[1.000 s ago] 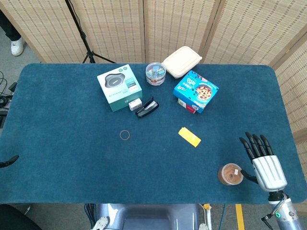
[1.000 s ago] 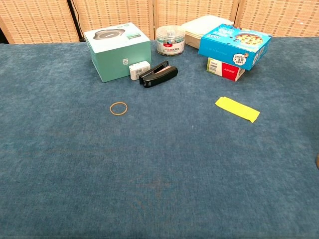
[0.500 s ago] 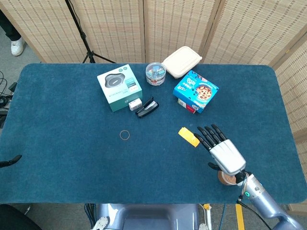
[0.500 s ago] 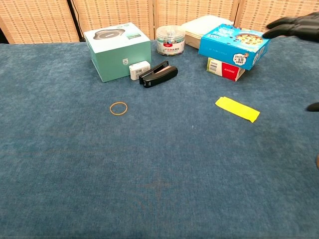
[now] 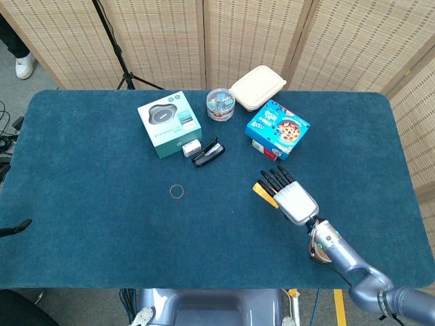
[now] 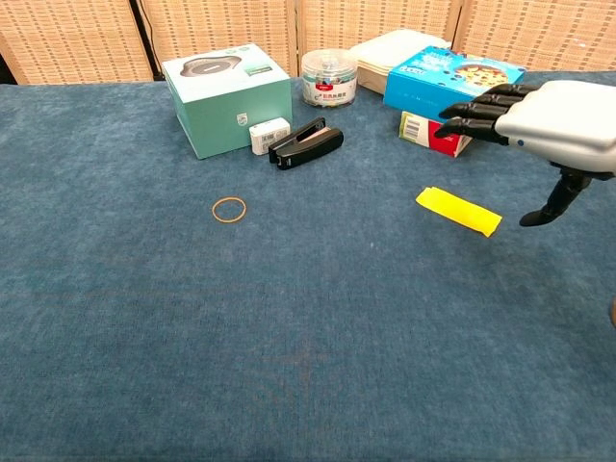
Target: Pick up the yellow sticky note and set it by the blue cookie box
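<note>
Right hand (image 6: 553,125): fingers (image 6: 481,114) spread, holding nothing, above yellow sticky note (image 6: 458,211). Note: flat on counter (image 5: 102,224), near blue cookie box (image 5: 277,129). Risk: thin note may slide or crumple under fingers. Left hand: partly visible at far left edge.

Even, bright overhead light; soft faint shadows, no glare. Both views sharp, slight wide-angle bend at edges.
</note>
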Controlling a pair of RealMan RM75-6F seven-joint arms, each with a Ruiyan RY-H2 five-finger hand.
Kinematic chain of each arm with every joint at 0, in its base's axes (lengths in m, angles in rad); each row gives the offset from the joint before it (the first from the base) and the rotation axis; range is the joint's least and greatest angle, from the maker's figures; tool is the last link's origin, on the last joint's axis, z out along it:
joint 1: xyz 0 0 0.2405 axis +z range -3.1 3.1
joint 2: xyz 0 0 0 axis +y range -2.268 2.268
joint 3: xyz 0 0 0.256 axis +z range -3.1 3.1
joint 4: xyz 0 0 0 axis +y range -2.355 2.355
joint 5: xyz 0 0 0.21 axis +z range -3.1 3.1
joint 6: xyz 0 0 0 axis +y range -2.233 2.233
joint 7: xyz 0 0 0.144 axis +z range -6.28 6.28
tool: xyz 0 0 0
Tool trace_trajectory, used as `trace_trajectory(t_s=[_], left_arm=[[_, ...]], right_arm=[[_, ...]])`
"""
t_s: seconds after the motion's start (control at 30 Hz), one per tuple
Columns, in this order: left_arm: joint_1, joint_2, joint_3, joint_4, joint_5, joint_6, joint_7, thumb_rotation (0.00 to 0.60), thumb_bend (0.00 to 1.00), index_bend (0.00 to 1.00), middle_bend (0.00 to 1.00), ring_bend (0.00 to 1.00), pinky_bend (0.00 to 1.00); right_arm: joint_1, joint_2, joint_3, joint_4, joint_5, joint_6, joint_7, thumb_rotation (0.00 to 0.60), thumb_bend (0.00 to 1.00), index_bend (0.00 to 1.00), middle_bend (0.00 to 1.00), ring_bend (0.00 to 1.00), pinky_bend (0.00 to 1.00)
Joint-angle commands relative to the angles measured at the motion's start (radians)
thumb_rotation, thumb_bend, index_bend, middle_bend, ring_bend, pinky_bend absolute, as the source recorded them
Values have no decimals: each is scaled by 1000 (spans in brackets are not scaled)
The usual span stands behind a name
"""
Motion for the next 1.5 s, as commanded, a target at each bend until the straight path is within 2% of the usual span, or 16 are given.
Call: trace_trajectory(t_s=[0.03, 0.33, 1.03, 1.5], left_arm=[[-1, 0, 0, 0, -1, -2, 0, 600, 0, 0, 0, 0, 0], [-6, 0, -2, 0, -12, -12, 1, 600, 0, 0, 0, 0, 0], [-15, -1, -7, 2, -34, -28, 4, 600, 0, 0, 0, 0, 0], [-21, -5, -10, 3, -48, -37, 11, 600, 0, 0, 0, 0, 0]], right_arm=[[13, -34, -9, 41, 21, -12, -9, 600, 0, 91, 0, 0, 0], [41, -109, -32, 134, 28, -12, 14, 600, 0, 91, 0, 0, 0], [97, -194, -47, 258, 70, -36, 74, 600, 0, 91, 0, 0, 0], [118, -247, -44, 350, 80, -13, 116, 600, 0, 148, 0, 0, 0]])
